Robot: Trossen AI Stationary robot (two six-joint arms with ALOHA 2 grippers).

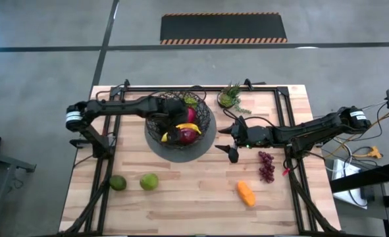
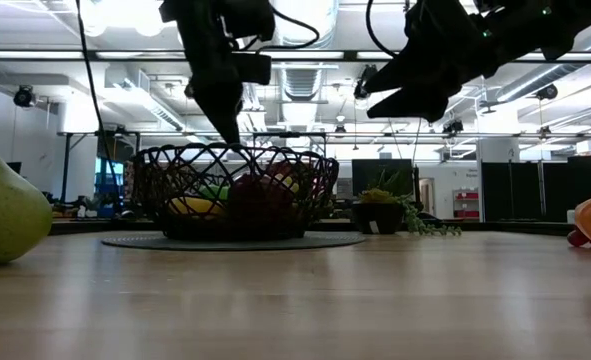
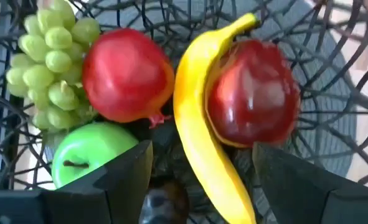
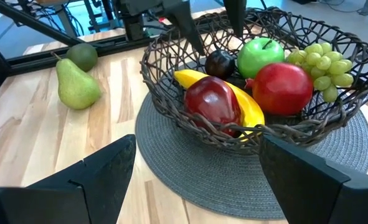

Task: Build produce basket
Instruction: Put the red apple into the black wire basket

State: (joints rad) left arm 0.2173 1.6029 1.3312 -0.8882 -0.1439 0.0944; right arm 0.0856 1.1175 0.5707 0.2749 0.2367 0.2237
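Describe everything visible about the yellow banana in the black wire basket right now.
The yellow toy banana is smooth, glossy and plastic-looking, curved, with a narrow stem tip pointing toward the rim. It lies inside the black wire-mesh basket, wrapped against the dark red apple, with the brighter red fruit on its other side. The left gripper hangs open directly above it, not touching.
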